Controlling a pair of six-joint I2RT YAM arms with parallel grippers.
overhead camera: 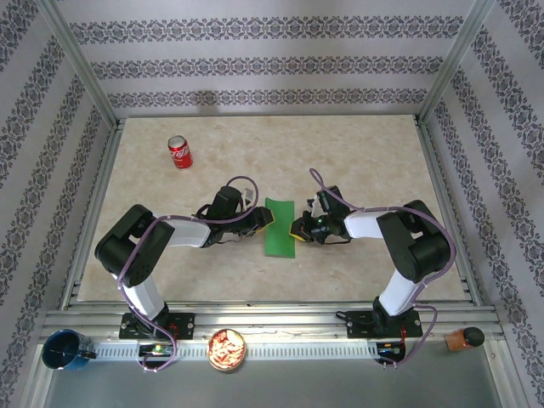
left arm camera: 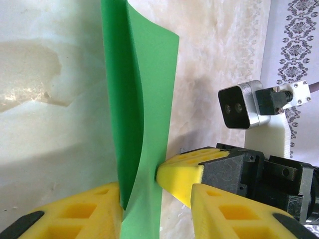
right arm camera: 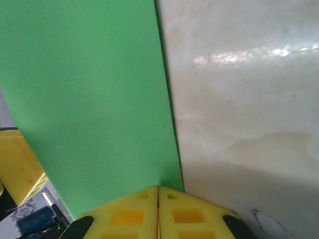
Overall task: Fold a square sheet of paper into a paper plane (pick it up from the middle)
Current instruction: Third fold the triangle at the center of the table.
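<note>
Top external: with right end effector pinching thin bright green paper sheet, close spread left end effector on fold.

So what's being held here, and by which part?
The right gripper is shut on the green paper, pinching its right-hand edge. The left gripper straddles the opposite edge, jaws apart, not clamping.

Sheet of paper: thin, plain, bright green, unmarked. Folded double into a narrow rectangle. Positioned about the middle of the counter, long axis running from far edge toward near edge. The two layers bow and gape slightly. One long side is pinched in the closed right end effector.
</note>
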